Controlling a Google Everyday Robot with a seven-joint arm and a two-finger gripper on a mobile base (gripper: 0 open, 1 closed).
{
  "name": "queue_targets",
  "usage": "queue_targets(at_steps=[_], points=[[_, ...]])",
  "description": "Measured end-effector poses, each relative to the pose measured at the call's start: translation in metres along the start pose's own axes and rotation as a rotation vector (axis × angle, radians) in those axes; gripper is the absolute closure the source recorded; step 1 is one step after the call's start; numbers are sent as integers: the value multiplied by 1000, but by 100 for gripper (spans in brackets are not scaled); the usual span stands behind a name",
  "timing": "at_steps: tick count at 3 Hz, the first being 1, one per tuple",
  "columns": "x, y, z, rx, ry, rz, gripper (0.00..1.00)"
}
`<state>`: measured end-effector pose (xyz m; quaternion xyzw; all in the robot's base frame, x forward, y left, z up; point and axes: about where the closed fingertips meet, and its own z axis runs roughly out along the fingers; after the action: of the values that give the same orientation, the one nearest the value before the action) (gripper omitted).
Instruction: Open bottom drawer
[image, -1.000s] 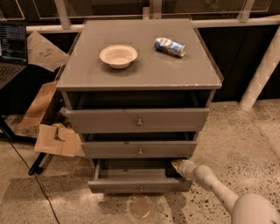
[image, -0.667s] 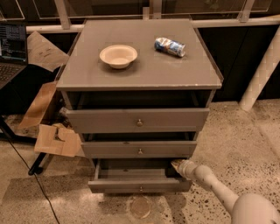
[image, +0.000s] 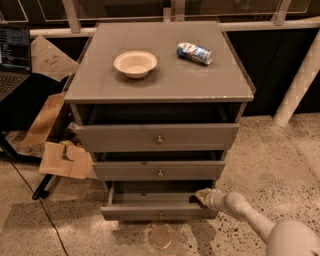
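A grey cabinet (image: 160, 80) has three drawers, each with a small round metal knob. The bottom drawer (image: 159, 211) is the slimmest front, lowest down, and stands pulled out a little, with a dark gap and its inside floor showing behind the front. Its knob (image: 161, 216) is at centre. My gripper (image: 201, 197) is at the drawer's right end, at the top rim just behind the front, at the end of my white arm (image: 250, 220) that comes in from the lower right. The middle drawer (image: 160, 171) and top drawer (image: 158, 137) also stand slightly out.
A beige bowl (image: 135, 63) and a blue-and-silver drink can lie on the cabinet top. Cardboard pieces (image: 65, 159) and a black cable (image: 35, 200) lie at the left. A laptop (image: 14, 55) sits far left. A white post (image: 300, 85) stands at the right.
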<state>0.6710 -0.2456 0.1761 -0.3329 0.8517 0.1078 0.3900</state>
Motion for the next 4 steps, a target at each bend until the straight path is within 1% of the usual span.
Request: queue_targets(at_steps=[1, 2, 3, 4], points=[[19, 15, -14, -20, 28, 44, 100], [27, 21, -26, -20, 41, 74, 100], [27, 21, -26, -20, 41, 74, 100], [39, 37, -29, -60, 76, 60, 100]])
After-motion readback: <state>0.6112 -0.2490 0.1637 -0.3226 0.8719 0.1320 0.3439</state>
